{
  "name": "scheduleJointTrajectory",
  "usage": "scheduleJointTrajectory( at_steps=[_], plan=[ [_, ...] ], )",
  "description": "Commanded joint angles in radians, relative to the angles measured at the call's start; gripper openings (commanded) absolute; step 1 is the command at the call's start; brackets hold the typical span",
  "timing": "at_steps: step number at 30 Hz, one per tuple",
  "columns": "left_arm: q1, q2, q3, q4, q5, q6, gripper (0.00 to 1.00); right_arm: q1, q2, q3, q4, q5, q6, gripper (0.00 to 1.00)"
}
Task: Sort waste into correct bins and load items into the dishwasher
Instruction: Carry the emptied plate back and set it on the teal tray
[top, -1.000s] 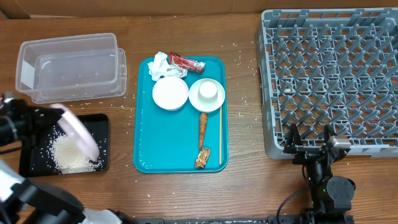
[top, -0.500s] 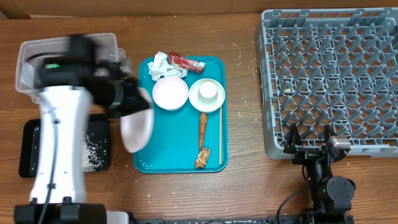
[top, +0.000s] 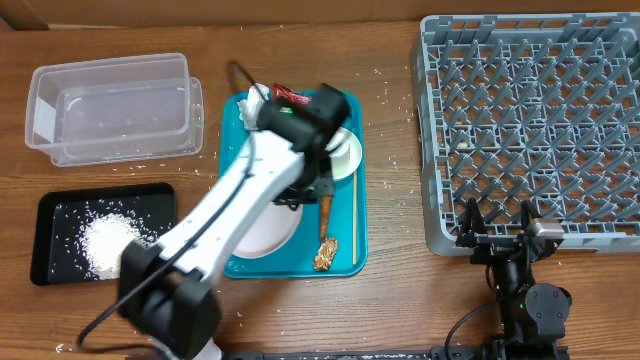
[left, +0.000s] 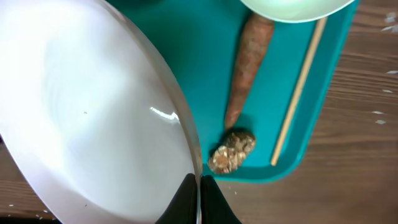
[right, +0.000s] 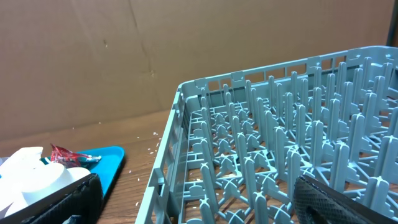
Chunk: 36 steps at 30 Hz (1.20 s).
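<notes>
My left gripper (left: 199, 198) is shut on the rim of the large pale plate (left: 87, 106), holding it tilted over the front of the teal tray (top: 345, 262). In the overhead view the plate (top: 262, 230) lies under my left arm. Beside it on the tray are the orange carrot (top: 326, 205) and the brown food scrap (top: 325, 255); both also show in the left wrist view, carrot (left: 249, 68) and scrap (left: 232, 151). A white bowl (top: 347, 155), the napkin (top: 258, 98) and the red wrapper (top: 292, 95) peek out behind the arm. Rice (top: 105, 240) lies in the black tray (top: 50, 205). My right gripper (top: 497, 225) is open and empty at the front edge of the grey rack (top: 540, 120).
The clear tub (top: 115, 105) stands at the back left. A thin wooden stick (top: 353, 215) lies along the teal tray's right side. Loose rice grains dot the wood around the trays. The right wrist view shows the rack's pegs (right: 267, 143) close ahead.
My left arm has swung the plate from over the black tray rightwards to over the teal tray. A heap of rice now lies in the black tray. The right arm has not moved.
</notes>
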Motion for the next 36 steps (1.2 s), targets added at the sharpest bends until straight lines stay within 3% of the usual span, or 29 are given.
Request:
scheduleJointTrajectory(
  at_steps=[1,12,17,25,32,33,35,36],
  plan=[
    [-0.017,0.068,0.018,0.003,-0.061,-0.051,0.04,0.006,-0.01,-0.011,0.006,-0.002,-0.003,1.0],
    [-0.019,0.2,0.018,0.053,-0.005,-0.05,0.05,0.006,-0.01,-0.011,0.006,-0.002,-0.003,1.0],
    [-0.019,0.204,0.018,0.047,0.013,-0.049,0.35,0.006,-0.01,-0.011,0.006,-0.002,-0.004,1.0],
    [-0.011,0.203,0.032,-0.011,0.005,-0.048,0.34,0.006,-0.01,-0.011,0.006,-0.002,-0.004,1.0],
    [0.082,0.18,0.192,-0.046,-0.186,-0.04,0.35,0.006,-0.01,-0.011,0.006,-0.002,-0.004,1.0],
    [0.099,0.18,0.206,-0.038,-0.196,-0.031,0.5,0.006,-0.01,-0.011,0.006,-0.002,-0.004,1.0],
    [0.138,0.18,0.218,-0.005,-0.199,-0.011,0.92,0.006,-0.01,-0.011,0.006,-0.002,-0.003,1.0],
    [0.161,0.18,0.218,0.018,-0.195,-0.002,0.96,0.006,-0.01,-0.011,0.006,-0.002,-0.004,1.0]
  ],
)
